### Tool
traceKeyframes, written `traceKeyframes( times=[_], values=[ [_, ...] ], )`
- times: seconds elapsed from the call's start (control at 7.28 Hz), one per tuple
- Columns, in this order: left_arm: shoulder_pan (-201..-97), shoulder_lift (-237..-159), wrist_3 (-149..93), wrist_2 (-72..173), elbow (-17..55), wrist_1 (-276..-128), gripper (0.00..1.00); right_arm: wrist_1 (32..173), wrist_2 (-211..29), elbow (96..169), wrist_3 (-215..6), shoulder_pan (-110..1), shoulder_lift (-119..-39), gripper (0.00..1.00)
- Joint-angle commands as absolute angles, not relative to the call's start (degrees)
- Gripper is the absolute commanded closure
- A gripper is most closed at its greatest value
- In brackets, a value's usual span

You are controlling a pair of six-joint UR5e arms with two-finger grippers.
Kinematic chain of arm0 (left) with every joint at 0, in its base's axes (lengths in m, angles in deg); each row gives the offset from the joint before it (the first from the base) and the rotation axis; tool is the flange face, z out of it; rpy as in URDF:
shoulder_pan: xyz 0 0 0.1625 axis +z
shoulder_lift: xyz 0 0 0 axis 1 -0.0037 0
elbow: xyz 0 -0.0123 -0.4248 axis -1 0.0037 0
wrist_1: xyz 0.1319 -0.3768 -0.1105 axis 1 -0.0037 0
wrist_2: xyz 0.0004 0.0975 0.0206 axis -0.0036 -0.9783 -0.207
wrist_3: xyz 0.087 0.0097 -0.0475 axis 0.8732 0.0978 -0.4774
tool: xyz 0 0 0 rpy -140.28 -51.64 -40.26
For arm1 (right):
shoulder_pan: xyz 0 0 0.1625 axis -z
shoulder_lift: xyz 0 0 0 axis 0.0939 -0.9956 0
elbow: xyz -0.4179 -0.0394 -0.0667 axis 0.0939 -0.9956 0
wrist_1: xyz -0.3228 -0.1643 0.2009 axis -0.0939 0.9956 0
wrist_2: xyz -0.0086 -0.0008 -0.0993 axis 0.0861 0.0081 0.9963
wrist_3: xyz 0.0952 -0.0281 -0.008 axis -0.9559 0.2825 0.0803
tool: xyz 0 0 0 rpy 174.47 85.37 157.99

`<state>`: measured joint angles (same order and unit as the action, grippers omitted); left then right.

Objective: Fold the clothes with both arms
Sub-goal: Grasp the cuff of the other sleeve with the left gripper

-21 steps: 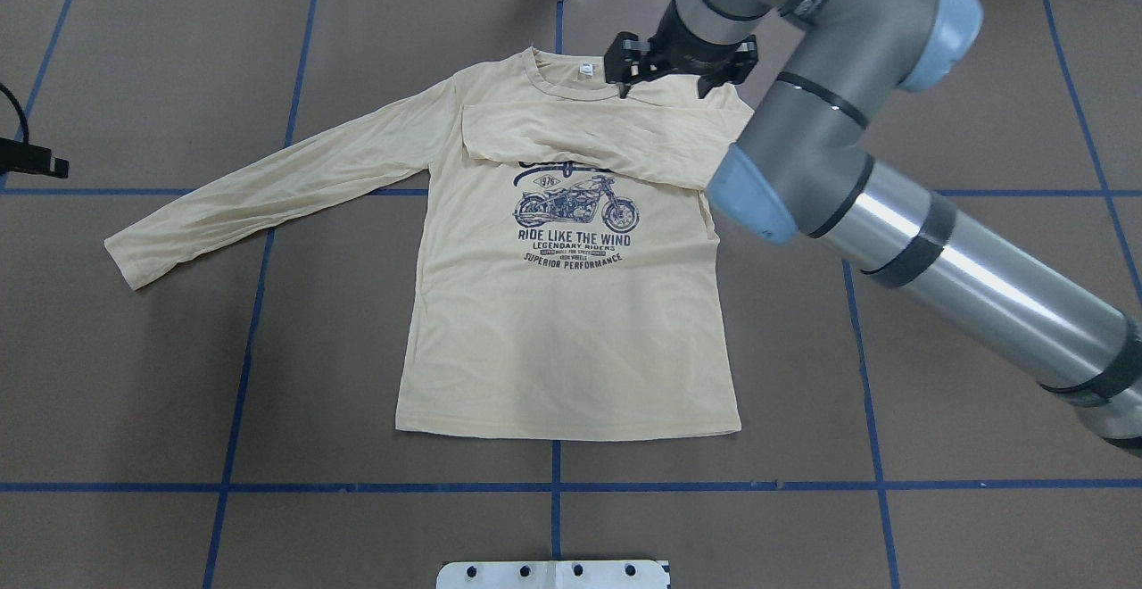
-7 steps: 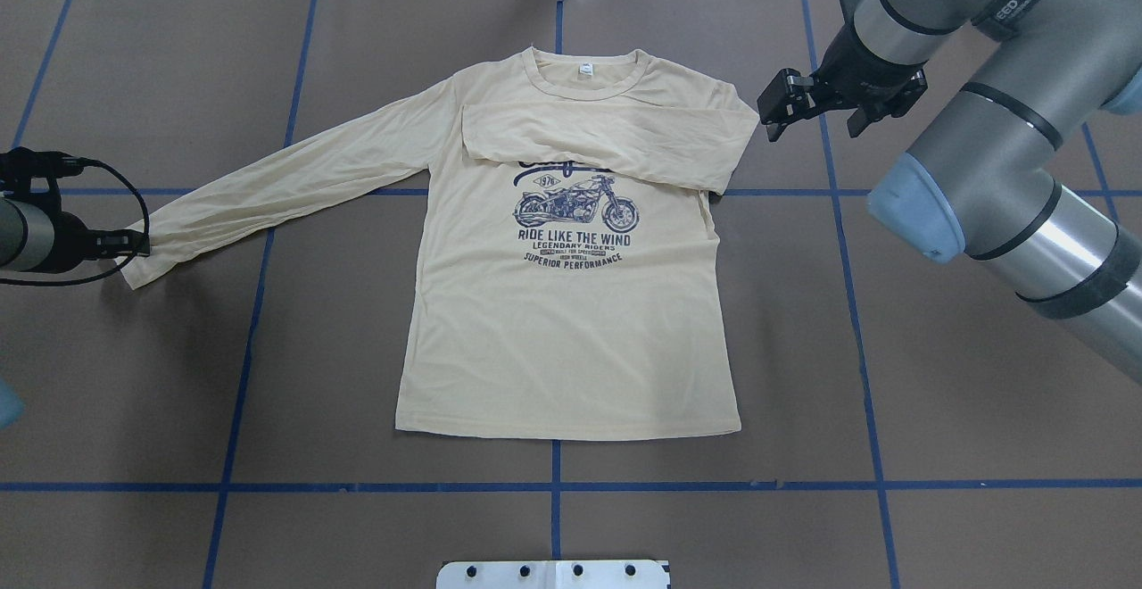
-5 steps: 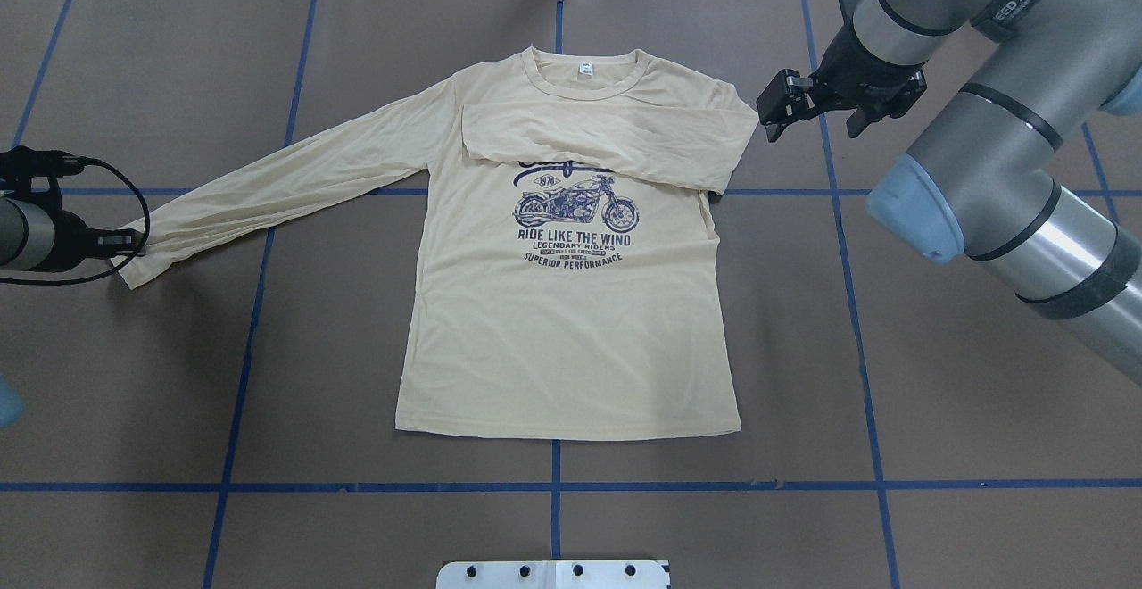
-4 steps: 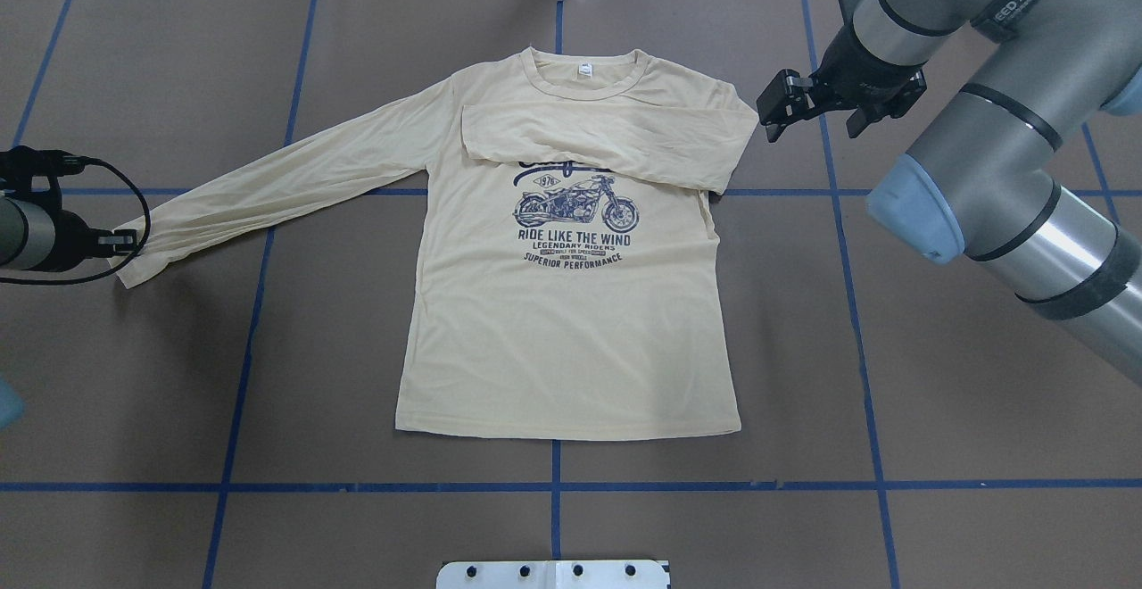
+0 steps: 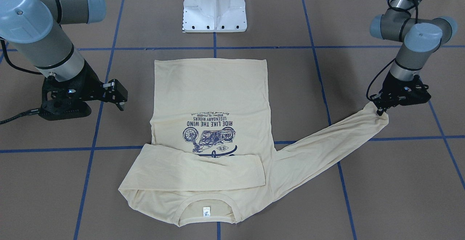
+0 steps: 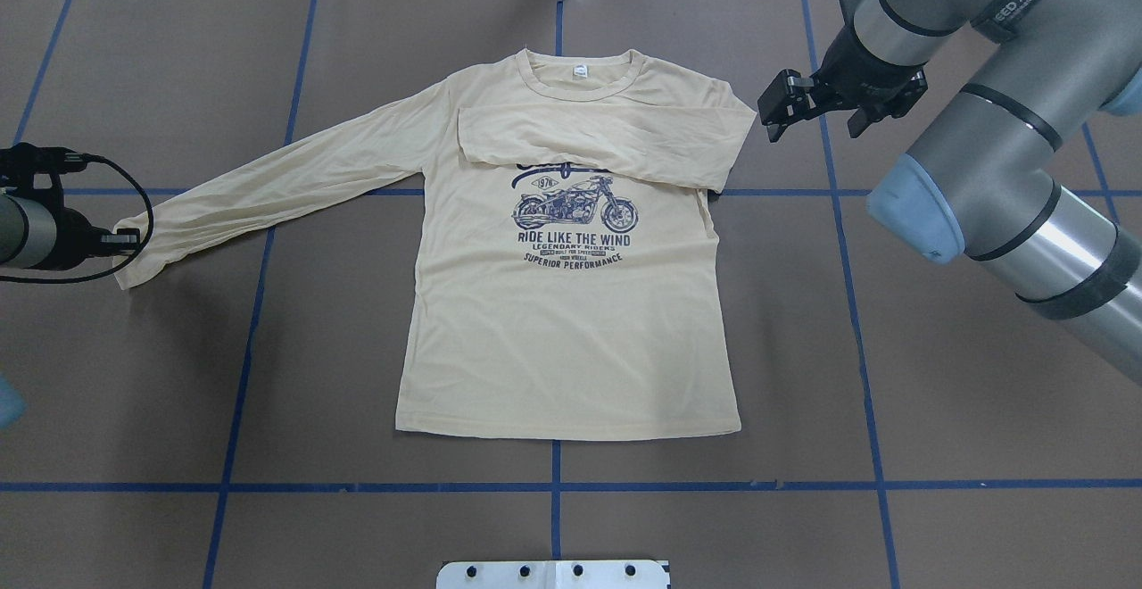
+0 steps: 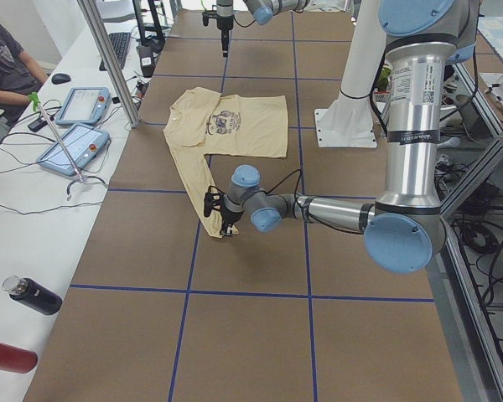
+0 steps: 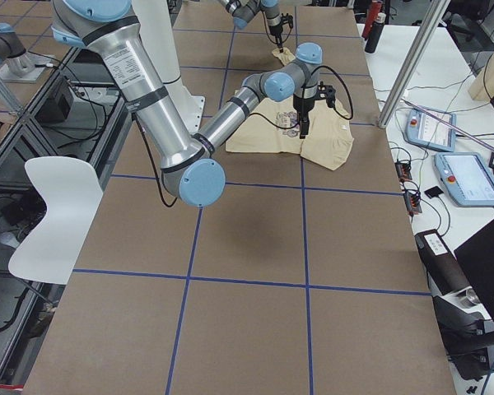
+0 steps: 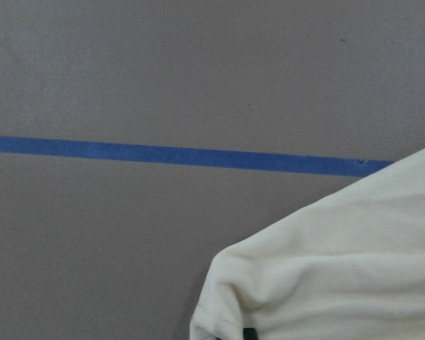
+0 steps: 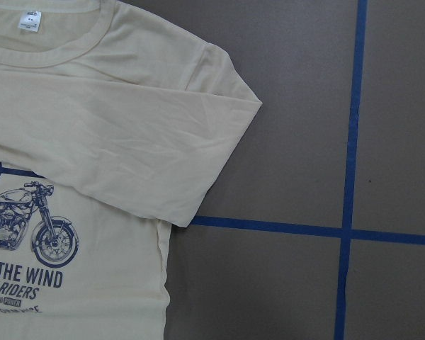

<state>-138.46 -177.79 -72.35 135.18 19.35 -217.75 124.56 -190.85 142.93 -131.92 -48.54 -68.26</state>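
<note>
Surface: brown paper table (image 6: 937, 410) marked with a blue tape grid (image 6: 714, 485).
T-shirt (image 6: 571, 348): flat, print up, mid-table, collar at the far side.
Right sleeve (image 6: 607, 143): folded across the chest, covering the top of the print.
Left sleeve (image 6: 294, 170): stretched out to the left, not yet folded.
Left gripper (image 6: 129, 239): clamped on that sleeve's cuff, low at the table.
Right gripper (image 6: 812, 120): jaws apart, empty, just right of the folded shoulder.
Progress: early, one sleeve in. Remaining: second sleeve, then body folds.
</note>
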Motion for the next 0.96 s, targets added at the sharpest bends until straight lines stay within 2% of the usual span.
traceKeyframes(
  times=[0.0,0.27,0.82],
  values=[
    [-138.6,-178.0,-72.4,140.2,22.8,-217.6,1.00,124.8,-191.1,143.1,-131.9,-48.8,-68.5,0.00],
    [-141.4,-182.9,-72.9,145.9,24.8,-215.2,1.00,124.8,-190.9,143.4,-131.9,-49.0,-71.1,0.00],
    [-149.4,-206.6,-72.9,154.7,25.0,-189.5,1.00,124.8,-190.7,146.5,-131.1,-49.2,-76.4,0.00]
  ],
)
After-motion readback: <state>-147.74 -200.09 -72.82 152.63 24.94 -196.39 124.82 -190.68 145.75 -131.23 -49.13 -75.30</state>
